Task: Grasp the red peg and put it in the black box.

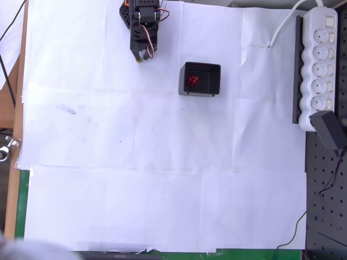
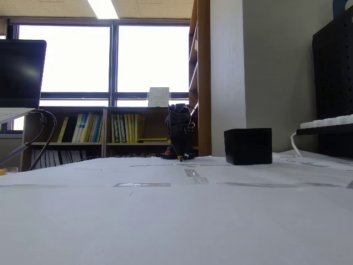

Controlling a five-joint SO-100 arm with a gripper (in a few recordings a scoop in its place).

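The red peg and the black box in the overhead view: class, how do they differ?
The red peg is bright red; the black box is black. The peg is far smaller than the box. The peg lies inside; the box sits on the white paper. Both are away from the gripper.

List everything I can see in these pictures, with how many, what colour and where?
red peg: one, red, inside the black box.
black box: one, black, upper middle of the paper in the overhead view, right of the arm.
paper sheets: several, white, taped over the table.
power strip: one, white, right edge in the overhead view.
black rail: one, black, along the strip's left side.
power adapter: one, black, plugged in at the strip's lower end.
bookshelf: one, brown, holding many-coloured books, under the windows in the fixed view.
robot arm: one, black with red wires, top edge of the overhead view; its fingers point down the picture, apart from the box.
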